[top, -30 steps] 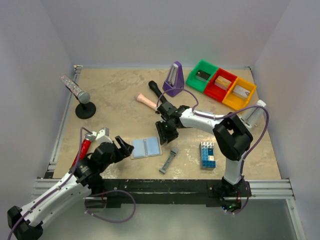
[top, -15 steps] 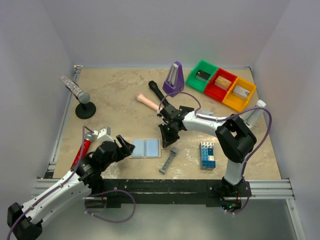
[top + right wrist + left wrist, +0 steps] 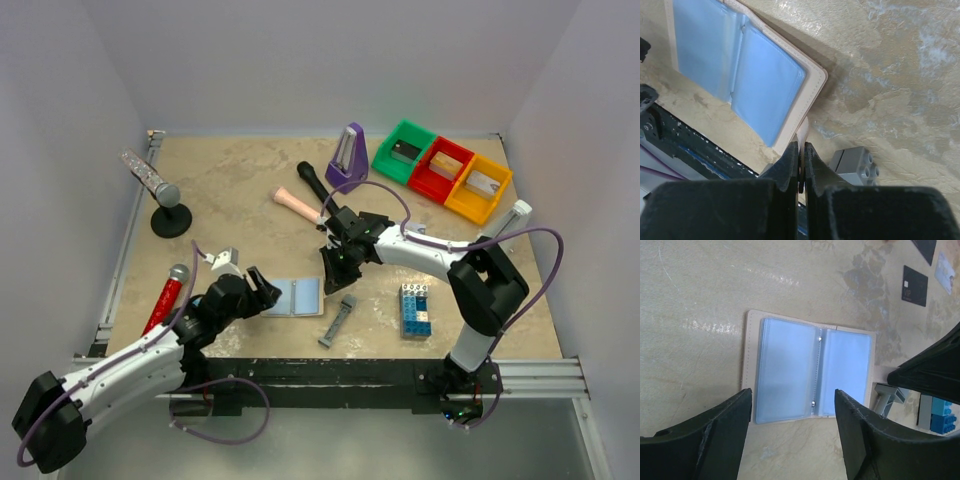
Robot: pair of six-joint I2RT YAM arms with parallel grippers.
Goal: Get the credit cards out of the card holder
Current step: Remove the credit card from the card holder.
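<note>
The card holder (image 3: 293, 296) lay open flat on the worktop (image 3: 230, 200) near the front edge, between the two arms. I figured the spread left fingers (image 3: 720, 435) hanging over it should slide a card out, while the right fingers (image 3: 787, 167), squeezed together at its right-hand edge, held the holder still instead of lifting the whole wallet. Couldn't tell if anything thin was caught between those tips or if the cloudy sleeves held any cards, though a couple of loose cards (image 3: 914, 285) sat well past the holder.
</note>
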